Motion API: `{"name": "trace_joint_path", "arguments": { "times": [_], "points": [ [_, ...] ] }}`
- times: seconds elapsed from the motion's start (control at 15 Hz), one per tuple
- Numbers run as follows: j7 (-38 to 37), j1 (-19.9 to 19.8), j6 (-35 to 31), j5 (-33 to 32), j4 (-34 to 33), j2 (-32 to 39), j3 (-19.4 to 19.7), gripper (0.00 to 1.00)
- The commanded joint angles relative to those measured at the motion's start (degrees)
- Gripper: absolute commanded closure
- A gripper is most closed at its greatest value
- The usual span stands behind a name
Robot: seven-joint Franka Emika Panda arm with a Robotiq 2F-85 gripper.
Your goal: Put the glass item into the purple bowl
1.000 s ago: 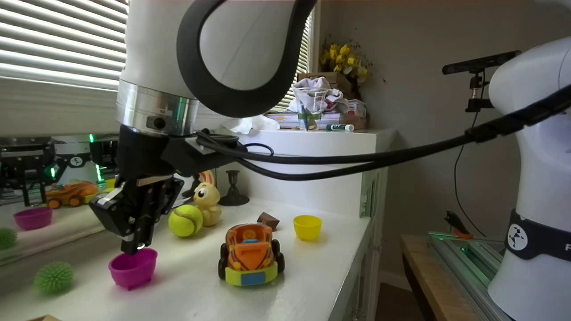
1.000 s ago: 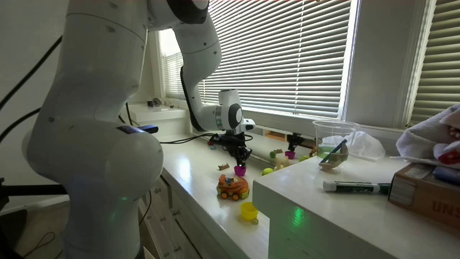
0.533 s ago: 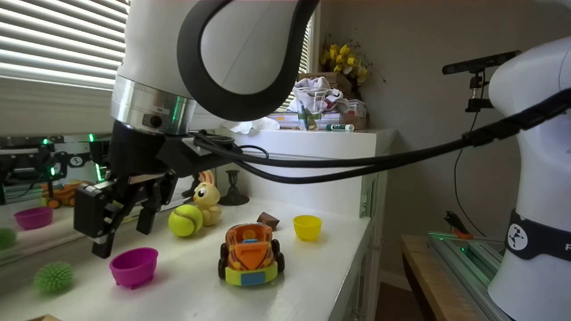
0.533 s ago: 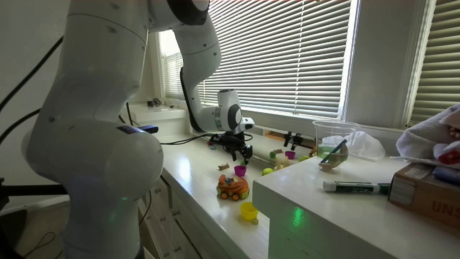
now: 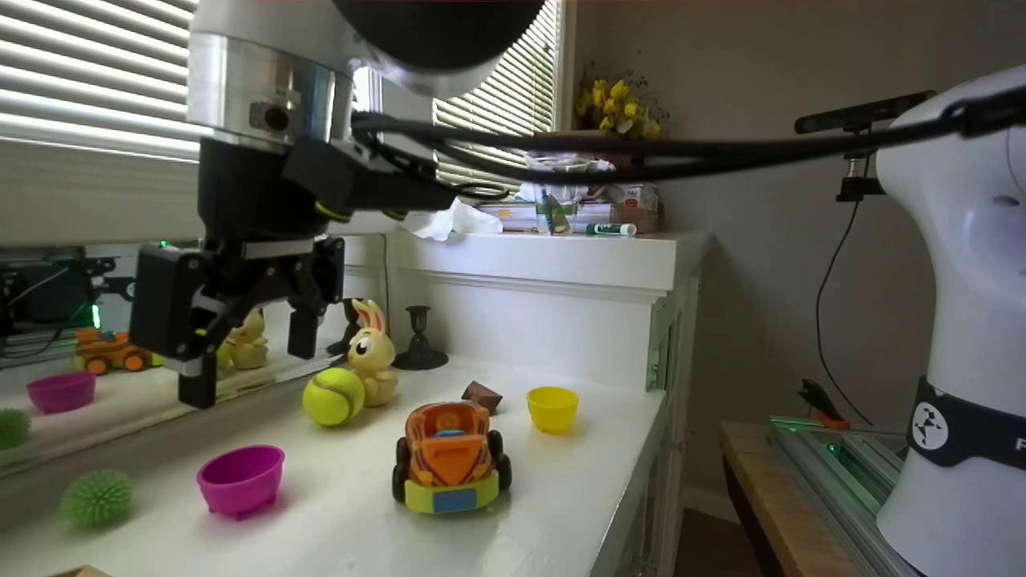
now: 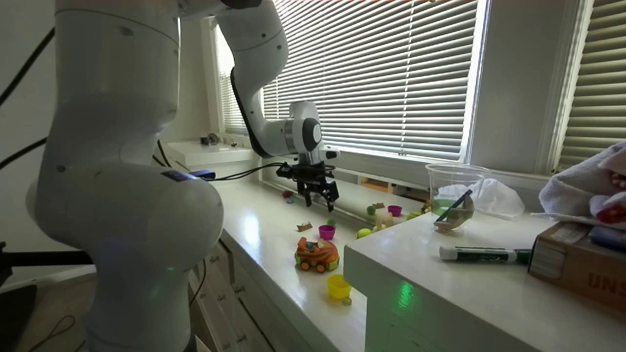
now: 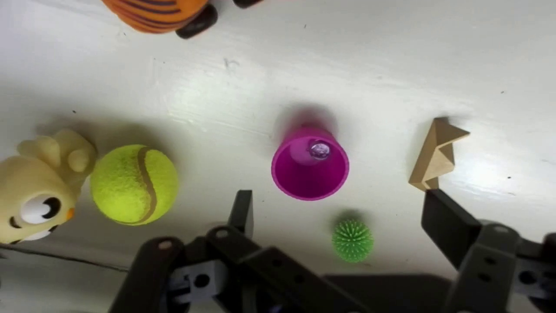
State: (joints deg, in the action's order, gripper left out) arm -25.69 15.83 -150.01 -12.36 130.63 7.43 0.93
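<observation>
The purple bowl stands upright on the white counter, and the small clear glass item lies inside it on its floor. From the side, the purple bowl hides the glass item in both exterior views. My gripper hangs above and a little behind the bowl, wide apart with nothing between its fingers. In the wrist view the two black fingertips frame bare counter and a green ball far below, and they touch nothing.
Near the bowl are a green spiky ball, a tennis ball and a folded brown piece. A rabbit toy, an orange car and a yellow bowl stand further off. A mirror lines the counter's back.
The gripper has opened and let go of the glass item at the bowl. It has risen well above the bowl. The bowl has hardly moved.
</observation>
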Motion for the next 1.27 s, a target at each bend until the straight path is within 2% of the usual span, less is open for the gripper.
{"name": "trace_joint_path", "arguments": {
  "times": [0.0,0.27,0.4,0.47,1.2],
  "points": [
    [1.41,-2.22,12.47,5.87,1.16,-8.13,-3.90,0.00],
    [2.44,-4.29,23.37,11.26,0.07,-12.15,-5.83,0.00],
    [1.93,-5.07,25.25,12.13,0.63,-13.06,-6.35,0.00],
    [0.55,-5.32,23.25,9.55,-0.36,-11.33,-6.93,0.00],
    [0.57,-5.92,24.59,10.20,-0.29,-11.69,-7.19,0.00]
  ]
}}
